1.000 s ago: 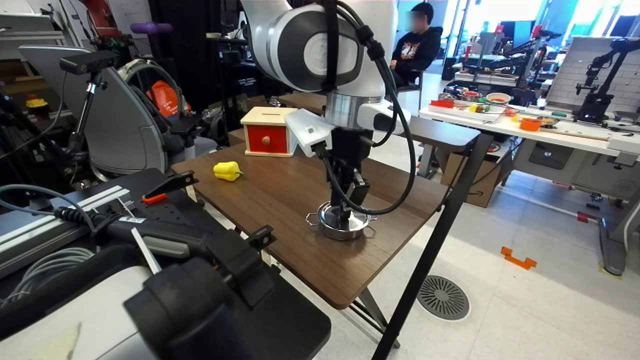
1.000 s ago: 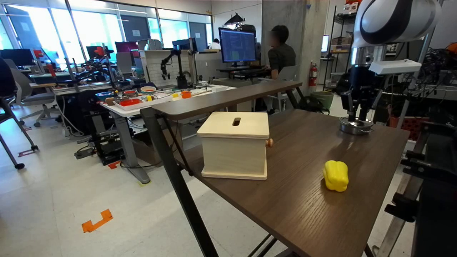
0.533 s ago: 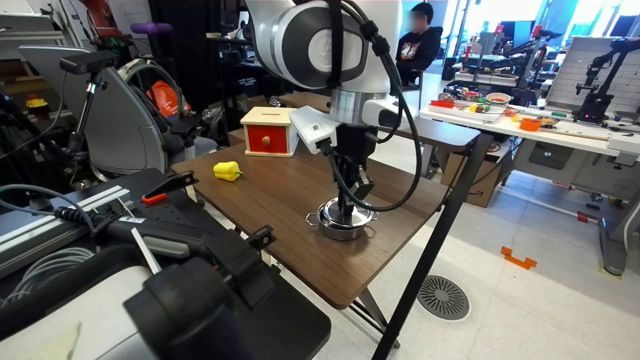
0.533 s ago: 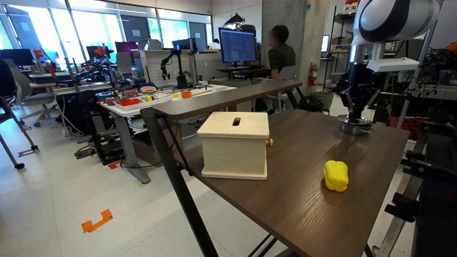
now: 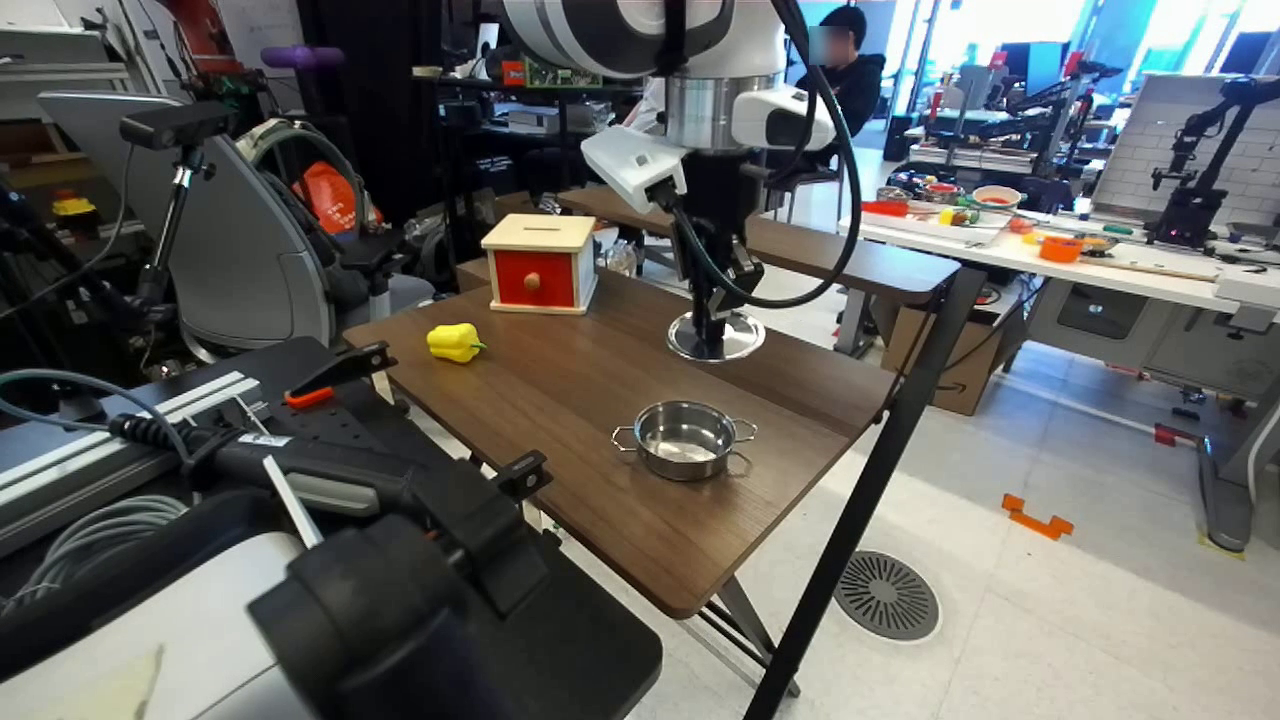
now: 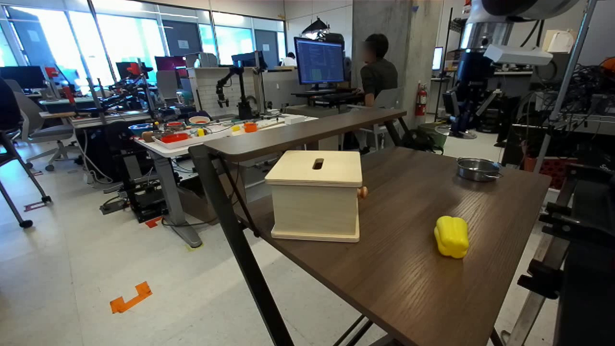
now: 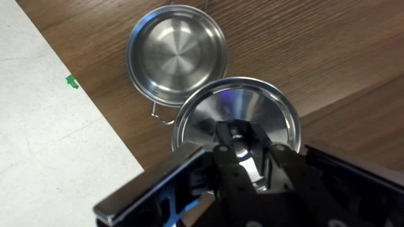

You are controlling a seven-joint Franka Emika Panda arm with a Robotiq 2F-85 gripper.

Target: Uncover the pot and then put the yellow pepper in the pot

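The shiny steel pot (image 5: pixel 685 438) stands uncovered and empty on the brown table, with thin wire handles. It also shows in an exterior view (image 6: pixel 478 170) and in the wrist view (image 7: pixel 177 58). My gripper (image 5: pixel 710 335) is shut on the round metal lid (image 5: pixel 745 334) and holds it up in the air, beyond the pot. In the wrist view the lid (image 7: pixel 252 97) hangs below my fingers and overlaps the pot's edge; the knob is mostly hidden between the fingers. The yellow pepper (image 5: pixel 455 342) lies on the table, away from the gripper, and shows in an exterior view (image 6: pixel 451 237).
A wooden box with a red drawer front (image 5: pixel 536 277) stands on the table; its plain back shows in an exterior view (image 6: pixel 314 206). A raised shelf (image 6: pixel 307 132) runs along one table side. The brown tabletop (image 5: pixel 560 390) ends close to the pot.
The gripper was around the lid on the pot, then shut on it and lifted. Now it has risen and moved off, carrying the lid away from the pot. Pot and pepper have stayed put.
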